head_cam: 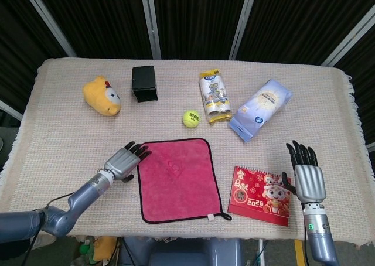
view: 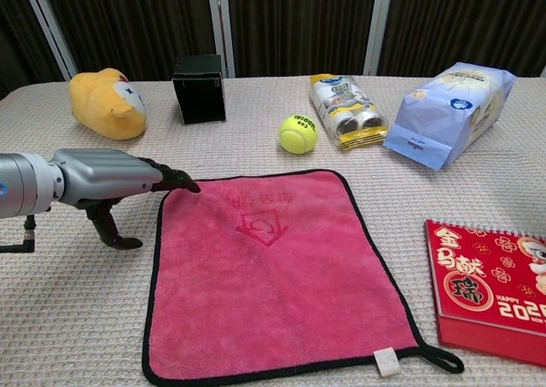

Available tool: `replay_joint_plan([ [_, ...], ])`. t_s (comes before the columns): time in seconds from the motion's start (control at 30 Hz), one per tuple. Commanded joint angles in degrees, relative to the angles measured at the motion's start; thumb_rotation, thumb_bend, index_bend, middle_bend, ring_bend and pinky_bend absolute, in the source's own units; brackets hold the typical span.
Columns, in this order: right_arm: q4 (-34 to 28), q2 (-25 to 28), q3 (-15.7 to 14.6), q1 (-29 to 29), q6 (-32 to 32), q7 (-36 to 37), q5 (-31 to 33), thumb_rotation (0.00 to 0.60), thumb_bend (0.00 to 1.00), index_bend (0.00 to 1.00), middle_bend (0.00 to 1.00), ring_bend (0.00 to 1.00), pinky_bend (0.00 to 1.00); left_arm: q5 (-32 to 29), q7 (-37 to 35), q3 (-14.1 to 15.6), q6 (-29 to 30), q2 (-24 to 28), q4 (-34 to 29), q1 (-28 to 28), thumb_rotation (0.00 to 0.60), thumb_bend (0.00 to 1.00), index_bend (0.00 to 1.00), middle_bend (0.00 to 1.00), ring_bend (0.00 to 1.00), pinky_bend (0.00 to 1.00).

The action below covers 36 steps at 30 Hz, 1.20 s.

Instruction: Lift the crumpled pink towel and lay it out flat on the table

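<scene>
The pink towel (head_cam: 178,180) lies spread w/ no visible folds or bunching on the surface (head_cam: 58,131), near the front edge and a bit left of centre; its black trim runs clean round all sides and the hanging loop trails off the front-right corner, so the laying-out looks basically done. The left hand (view: 107,178) sits at the towel's back-left corner, fingers extended fwd and close together, dark fingertips (view: 181,183) at the trim, thumb hanging below; whether they press the cloth or just hover at it can't be told, but nothing is pinched or wrapped, so it holds nothing. The right hand (head_cam: 307,175) is well apart near the front-right corner of the surface, just right of the red calendar (head_cam: 261,194), fingers straight and slightly spread, empty; it shows in the head view only. What's left, judging by the layout: prob. just pulling the left hand clear, maybe a last smoothing of that back-left corner, where the edge curves in slightly. Other items sit along the back half, none touching the towel: yellow plush (head_cam: 102,95), black box (head_cam: 144,83), tennis ball (head_cam: 190,118), pack of rolls (head_cam: 214,96), blue-white bag (head_cam: 259,109)
</scene>
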Motion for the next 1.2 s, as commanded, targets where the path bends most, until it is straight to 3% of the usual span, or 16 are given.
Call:
replay_joint_plan([
  [0.03, -0.1, 0.1, -0.1, 0.0, -0.1, 0.1, -0.2, 0.6, 0.47, 0.0, 0.01, 0.0, 0.0, 1.9, -2.0, -0.4, 2.3, 0.7, -1.6, 1.6, 0.6, 0.14, 0.0, 0.0, 0.0, 0.0],
  [0.23, 0.0, 0.6, -0.9, 0.2, -0.5, 0.7, -1.5, 0.6, 0.47, 0.0, 0.01, 0.0, 0.0, 6.6, -6.7, 0.0, 12.9, 2.1, -5.9, 8.2, 0.6, 0.05, 0.0, 0.0, 0.0, 0.0],
  [0.67, 3.3, 0.6, -4.3, -0.6, 1.1, 3.5, -8.1, 0.6, 0.39, 0.0, 0.0, 0.0, 0.0, 21.0, -11.9, 7.1, 40.1, 3.9, -10.8, 27.8, 0.6, 0.01, 0.0, 0.0, 0.0, 0.0],
  [0.87, 6.4, 0.3, -6.4, -2.7, 3.7, 6.0, -10.7, 0.6, 0.39, 0.0, 0.0, 0.0, 0.0, 26.9, -12.7, 9.5, 46.9, 3.9, -7.9, 33.9, 0.6, 0.01, 0.0, 0.0, 0.0, 0.0],
  [1.2, 7.9, -0.1, -8.7, -5.1, 7.6, 7.9, -15.0, 0.6, 0.39, 0.0, 0.0, 0.0, 0.0, 28.8, -16.3, 9.9, 52.4, 6.7, -4.0, 40.5, 0.6, 0.01, 0.0, 0.0, 0.0, 0.0],
])
